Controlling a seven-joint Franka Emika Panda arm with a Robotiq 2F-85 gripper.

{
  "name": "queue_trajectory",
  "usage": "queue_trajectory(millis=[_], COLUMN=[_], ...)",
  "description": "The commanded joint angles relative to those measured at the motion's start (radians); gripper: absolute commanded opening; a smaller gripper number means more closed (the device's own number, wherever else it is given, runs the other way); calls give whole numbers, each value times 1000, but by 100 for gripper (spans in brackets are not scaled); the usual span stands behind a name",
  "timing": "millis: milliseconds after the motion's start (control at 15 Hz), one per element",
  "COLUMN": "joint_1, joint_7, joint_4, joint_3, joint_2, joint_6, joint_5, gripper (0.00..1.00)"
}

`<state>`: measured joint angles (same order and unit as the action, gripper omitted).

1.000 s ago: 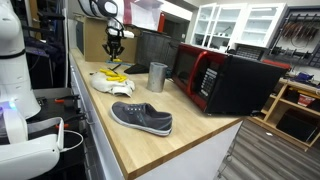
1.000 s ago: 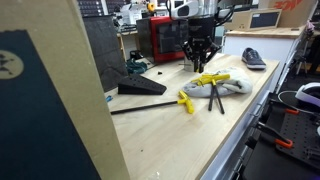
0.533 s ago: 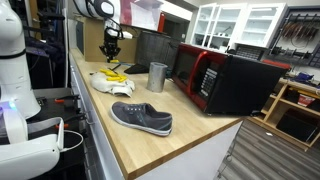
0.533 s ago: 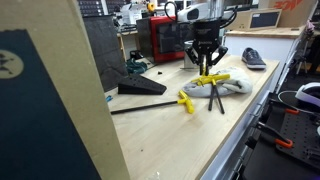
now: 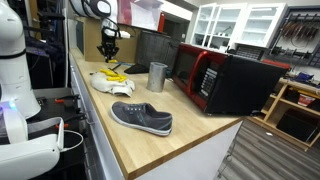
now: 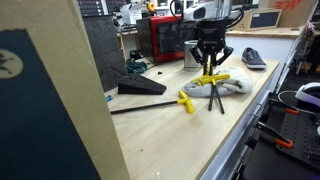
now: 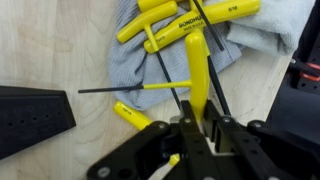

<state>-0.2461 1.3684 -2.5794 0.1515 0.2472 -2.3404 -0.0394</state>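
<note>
**Gripper** (image 7: pixel 200 126): at the bottom of the wrist view, pointing down over the counter (image 5: pixel 185 140). Jaws are clamped on the yellow handle of a T-handle hex key. In both exterior views (image 5: pixel 110 49) (image 6: pixel 208 57) it hangs above the cloth, clear of it.

**Held key** (image 7: pixel 197 70): the yellow handle runs lengthwise out from between the fingers, directly over the cloth and the other keys. In an exterior view (image 6: pixel 208 70) a short yellow length shows under the fingertips. Whether its lower end touches the pile beneath cannot be told.

**Cloth** (image 7: pixel 128 62): grey, crumpled, lying flat on the counter below the gripper. Seen also in both exterior views (image 5: pixel 101 85) (image 6: pixel 236 87).

**Spare keys** (image 7: pixel 172 36): several yellow-handled hex keys heaped on the cloth, handles crossing and black shafts fanning toward the gripper. The held key's thin shaft lies crosswise, reaching out past the cloth over the wood.

**Loose key** (image 6: pixel 185 101): yellow handle on bare counter, just beside the cloth. Its long black shaft lies flat and points away from the cloth.

**Rack** (image 7: pixel 30 106): black wedge-shaped block (image 6: pixel 140 87) on the counter, apart from the cloth.

**Cup** (image 5: pixel 157 77): metal, upright, between the cloth and the microwave.

**Microwave** (image 5: pixel 225 82): red front, black body, at the back of the counter.

**Shoe** (image 5: pixel 142 118): grey, on its sole, well apart from the gripper (image 6: pixel 253 58).
</note>
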Motion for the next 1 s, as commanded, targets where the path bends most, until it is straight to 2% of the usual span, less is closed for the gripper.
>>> queue_trajectory(millis=[0,333,933], joint_1=[0,4,44], joint_7=[-142,-388,-813], joint_4=[-22,48,154], joint_3=[-12,-9,-25], joint_2=[44,1,-76], joint_6=[-7,51,38], joint_5=[65,112,118], gripper=[4,4,4])
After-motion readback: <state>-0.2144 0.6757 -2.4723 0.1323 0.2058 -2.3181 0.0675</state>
